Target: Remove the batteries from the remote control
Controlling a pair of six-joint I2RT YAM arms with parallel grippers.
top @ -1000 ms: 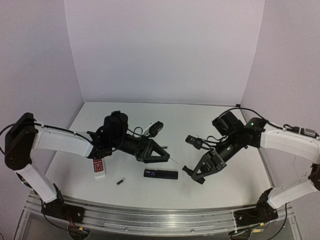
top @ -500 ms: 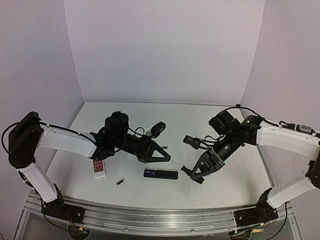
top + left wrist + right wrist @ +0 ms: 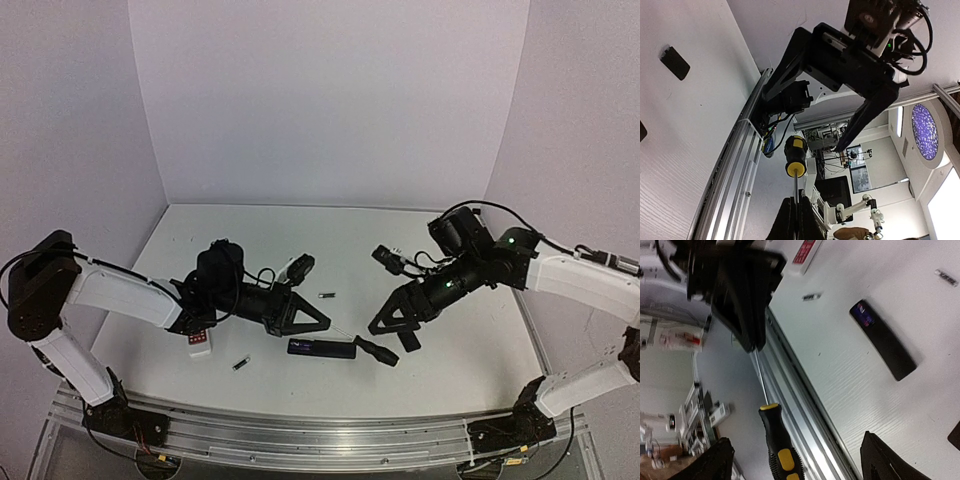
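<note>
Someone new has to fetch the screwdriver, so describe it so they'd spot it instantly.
Look at the near middle of the table, where a long black remote lies. Just right of it is the screwdriver, its thin shaft gripped by the left pincer. Nothing else has a stubby black-and-yellow handle.

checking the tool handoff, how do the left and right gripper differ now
The left gripper is shut on the screwdriver shaft; the right gripper stands wide open, holding nothing. The left gripper sits at the shaft end, the right gripper by the handle end. Both are black, facing each other.
</note>
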